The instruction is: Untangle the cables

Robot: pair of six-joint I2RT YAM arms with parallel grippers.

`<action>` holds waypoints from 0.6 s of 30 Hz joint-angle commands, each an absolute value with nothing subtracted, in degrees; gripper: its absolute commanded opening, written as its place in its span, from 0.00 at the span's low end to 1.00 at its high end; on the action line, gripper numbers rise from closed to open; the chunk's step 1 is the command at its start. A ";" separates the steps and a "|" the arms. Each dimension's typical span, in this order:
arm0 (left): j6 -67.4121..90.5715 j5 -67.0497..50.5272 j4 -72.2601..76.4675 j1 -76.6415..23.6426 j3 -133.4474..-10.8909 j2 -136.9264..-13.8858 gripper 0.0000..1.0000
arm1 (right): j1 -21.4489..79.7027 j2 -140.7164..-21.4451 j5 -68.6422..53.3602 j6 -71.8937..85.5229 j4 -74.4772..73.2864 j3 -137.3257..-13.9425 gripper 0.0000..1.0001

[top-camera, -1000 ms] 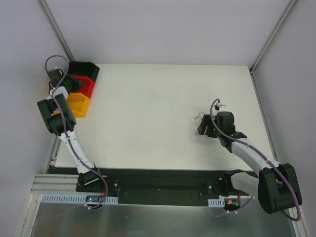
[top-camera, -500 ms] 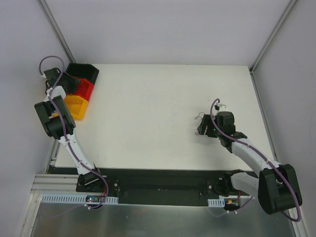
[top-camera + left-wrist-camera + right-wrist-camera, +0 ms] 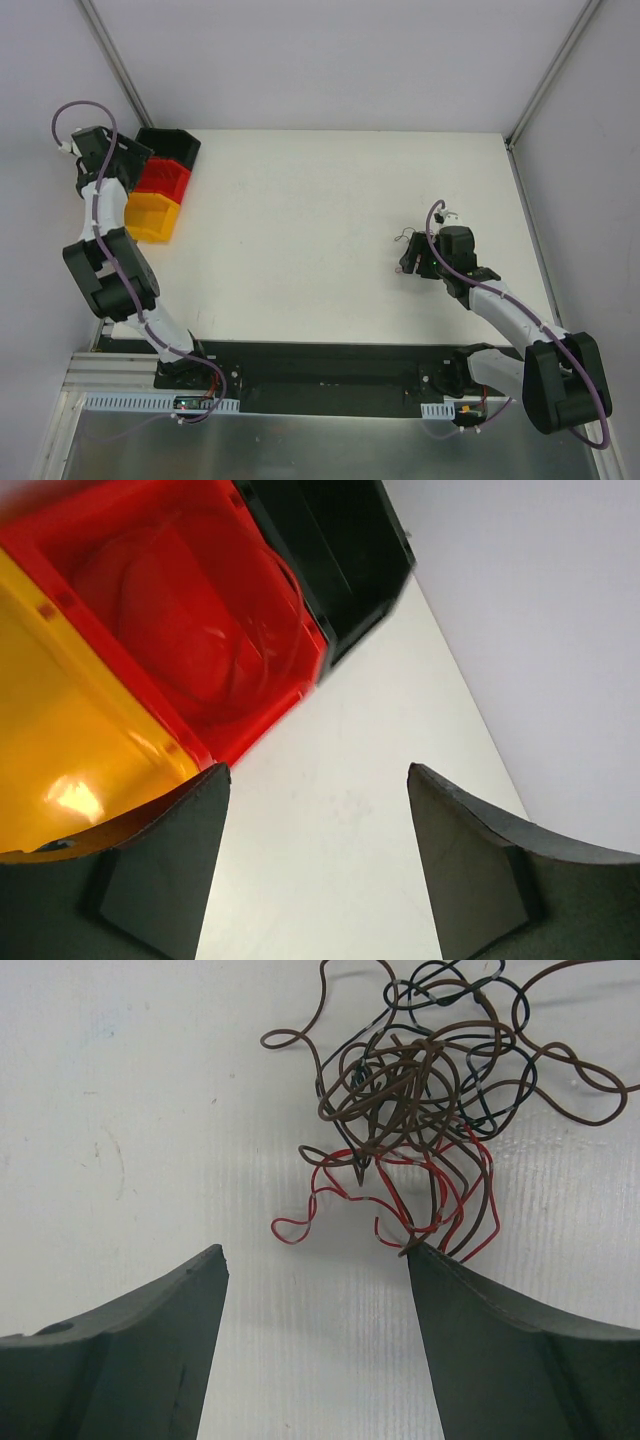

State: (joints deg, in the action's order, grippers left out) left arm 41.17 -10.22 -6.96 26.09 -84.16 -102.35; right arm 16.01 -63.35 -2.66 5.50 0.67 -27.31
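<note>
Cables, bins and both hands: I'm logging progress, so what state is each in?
Cables: tangled, lying on table, unheld.
Left hand: open, empty.
Right hand: open, empty, beside cables.
Red bin: blurred loop shape inside.
Yellow bin: visible part bare.
Black bin: inside too dark.

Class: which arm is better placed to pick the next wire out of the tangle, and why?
The right. The right gripper, open, hangs at the cables, the tangle just ahead of its fingertips. The left gripper, also open, is over by the red bin, far from the tangle.
</note>
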 commanded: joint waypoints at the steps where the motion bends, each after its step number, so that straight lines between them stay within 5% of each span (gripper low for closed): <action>1: 43.33 -8.96 -8.53 21.89 -76.84 -91.17 0.72 | 16.17 -62.49 -2.64 5.63 1.14 -29.09 0.75; 9: 38.25 -9.67 -6.51 4.25 -64.09 -72.53 0.75 | 16.17 -58.72 5.17 7.03 0.88 -27.43 0.75; 18: 25.14 -21.60 -6.68 -17.04 -63.80 -72.33 0.75 | 14.24 -55.64 10.98 11.87 -8.51 -30.49 0.72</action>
State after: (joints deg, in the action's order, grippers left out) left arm 32.99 -14.52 -7.55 -12.38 -63.07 -71.70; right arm 15.42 -57.17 7.51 9.61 -2.66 -27.33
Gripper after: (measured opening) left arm 0.748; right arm 0.739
